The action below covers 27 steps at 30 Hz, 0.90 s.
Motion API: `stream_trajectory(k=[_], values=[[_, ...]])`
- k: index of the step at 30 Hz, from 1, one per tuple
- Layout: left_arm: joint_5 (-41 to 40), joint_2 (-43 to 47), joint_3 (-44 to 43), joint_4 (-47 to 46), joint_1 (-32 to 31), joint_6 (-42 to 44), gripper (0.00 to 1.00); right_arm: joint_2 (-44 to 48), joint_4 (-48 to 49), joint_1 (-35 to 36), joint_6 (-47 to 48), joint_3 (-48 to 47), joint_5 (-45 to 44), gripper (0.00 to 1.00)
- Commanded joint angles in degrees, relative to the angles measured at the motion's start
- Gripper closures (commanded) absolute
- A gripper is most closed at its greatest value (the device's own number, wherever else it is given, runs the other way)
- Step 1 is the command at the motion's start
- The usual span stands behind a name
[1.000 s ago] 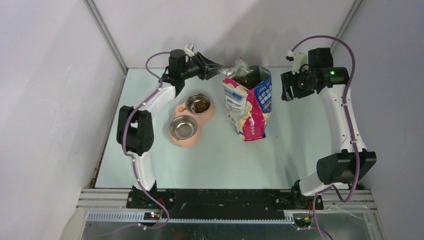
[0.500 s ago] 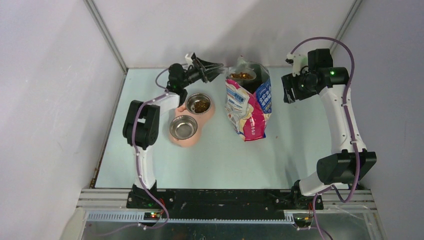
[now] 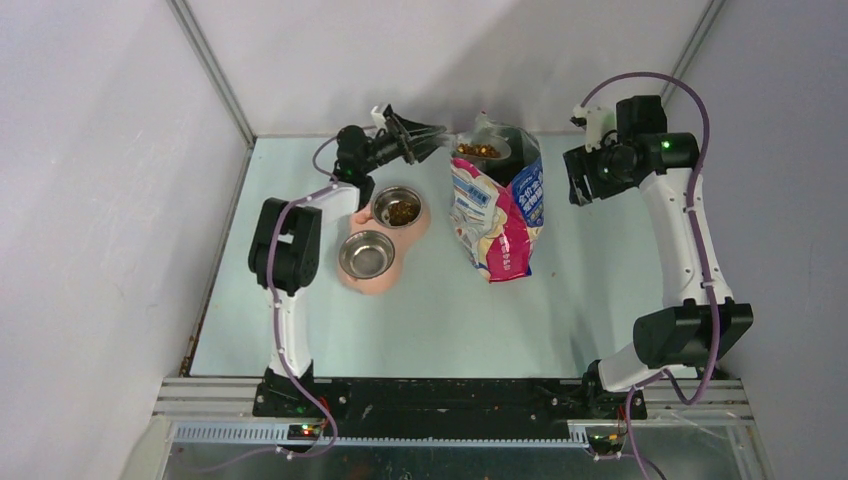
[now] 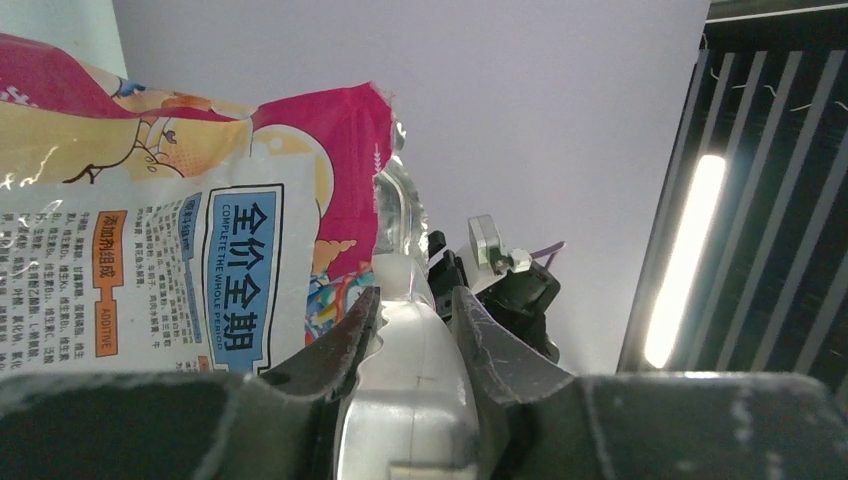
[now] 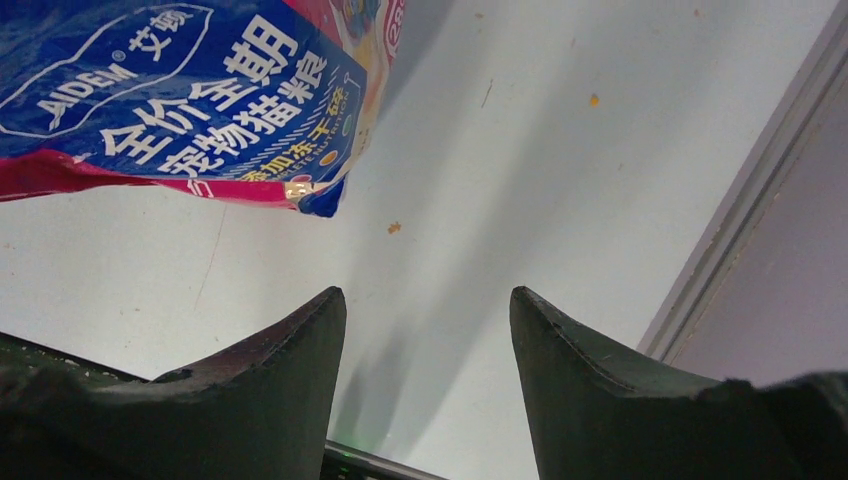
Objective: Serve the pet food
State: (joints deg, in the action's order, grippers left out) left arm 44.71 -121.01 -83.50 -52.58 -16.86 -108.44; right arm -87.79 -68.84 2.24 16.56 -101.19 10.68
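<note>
My left gripper is clamped on the handle of a translucent scoop, one finger pressing each side of it, and the printed bag fills the wrist view just beside them. From above, I see the scoop reaching from that hand to the open mouth of the upright bag, where a small heap of pet food shows brown at the top, seemingly in the scoop's cup, though I cannot tell for sure. More kibble lies in the far steel bowl of the pink feeder, just below the left wrist; the near bowl shows bare steel. My right gripper hangs with its fingers apart, holding nothing, above the table to the right of the bag, clear of it
</note>
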Motion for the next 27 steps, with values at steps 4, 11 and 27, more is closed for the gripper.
stream_trajectory(k=[4,11,27], values=[[4.49,9.53,-0.95,5.21,4.63,7.93,1.00,-0.95,3.74,-0.70,1.91,0.09,2.03,0.36],[6.13,17.18,9.86,3.43,9.16,9.84,1.00,-2.78,6.37,-1.62,1.34,0.18,4.60,0.36],[9.26,39.99,39.17,18.57,28.18,27.09,1.00,-3.69,8.02,-1.71,-0.85,-1.33,9.44,0.36]])
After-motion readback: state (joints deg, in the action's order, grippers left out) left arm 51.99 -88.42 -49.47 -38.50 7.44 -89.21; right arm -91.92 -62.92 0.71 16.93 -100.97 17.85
